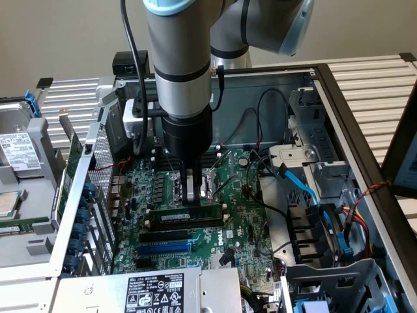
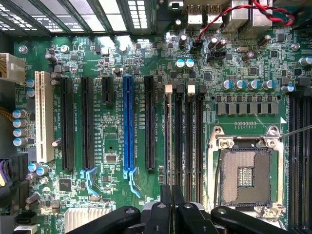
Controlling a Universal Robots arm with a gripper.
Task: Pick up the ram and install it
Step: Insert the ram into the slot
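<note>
Ram point(image 1: 186, 214): thin green stick, white label, beneath black gripper point(image 1: 193, 199).

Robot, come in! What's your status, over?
Claw shut on the ram. Ram on edge over the black memory slots. Blue cable lies apart from it.

The arm point(image 1: 177, 59) is built of silver-grey tube, ringed by a black band point(image 1: 177, 76) and closed with a light blue cap point(image 1: 296, 29). A black cable point(image 1: 128, 39) is run down its side to a white box point(image 1: 133, 120). The claw point(image 1: 194, 189) is black, its links joined by round silver pivots point(image 2: 126, 211).
</note>
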